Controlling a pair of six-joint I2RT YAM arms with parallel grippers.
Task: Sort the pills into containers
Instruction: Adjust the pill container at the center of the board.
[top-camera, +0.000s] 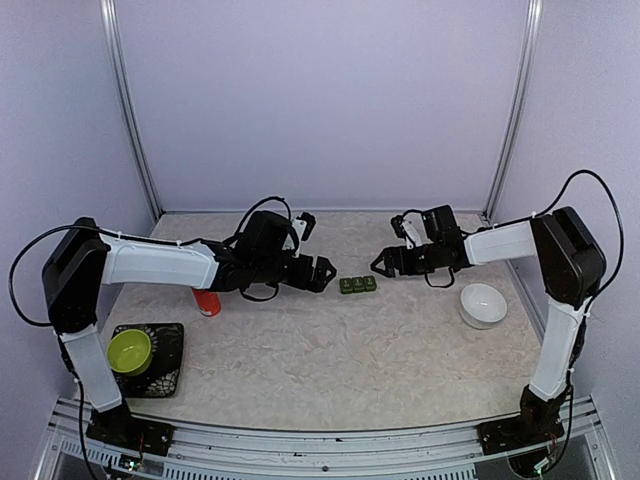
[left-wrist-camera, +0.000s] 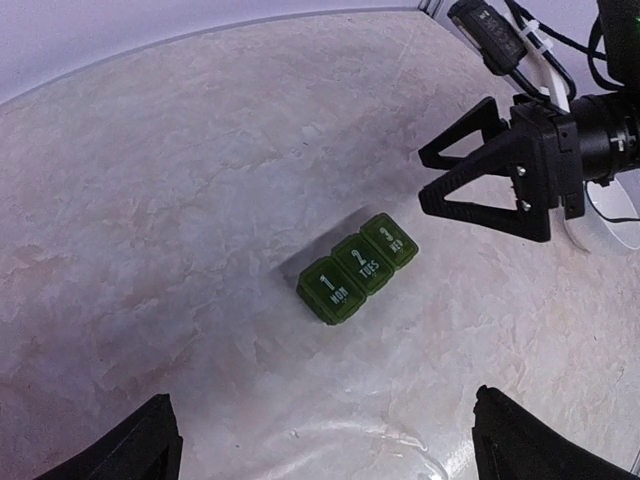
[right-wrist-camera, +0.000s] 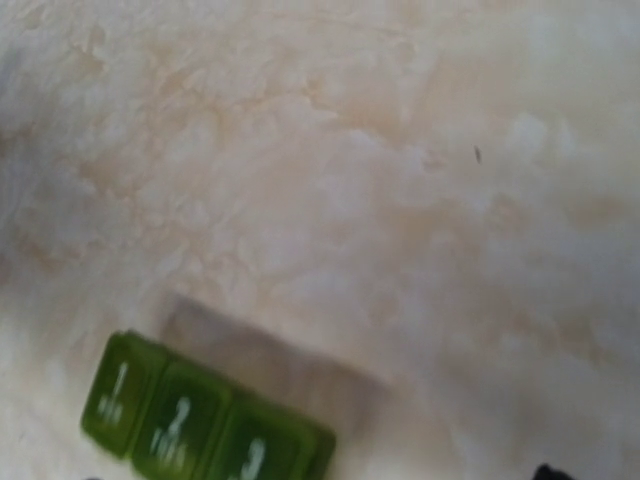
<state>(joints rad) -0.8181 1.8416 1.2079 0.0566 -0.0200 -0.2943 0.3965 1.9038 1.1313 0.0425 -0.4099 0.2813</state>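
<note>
The containers (top-camera: 357, 285) are a short row of three dark green cells lying on the table between my two grippers. In the left wrist view the containers (left-wrist-camera: 358, 268) have all three lids shut, marked 1 MON, 2 TUES and 3 WED. My left gripper (top-camera: 325, 274) hovers just left of the row, open and holding nothing, with its fingertips (left-wrist-camera: 140, 450) wide apart. My right gripper (top-camera: 380, 265) sits just right of and behind the row. It is seen as an open right gripper (left-wrist-camera: 425, 180) from the left wrist. The containers (right-wrist-camera: 200, 420) look blurred in the right wrist view. No pills show.
A white bowl (top-camera: 483, 305) stands at the right. A lime-green bowl (top-camera: 129, 350) rests on a black tray (top-camera: 168, 370) at the near left. A red object (top-camera: 207, 300) stands under my left forearm. Pale walls close off the table's back and sides.
</note>
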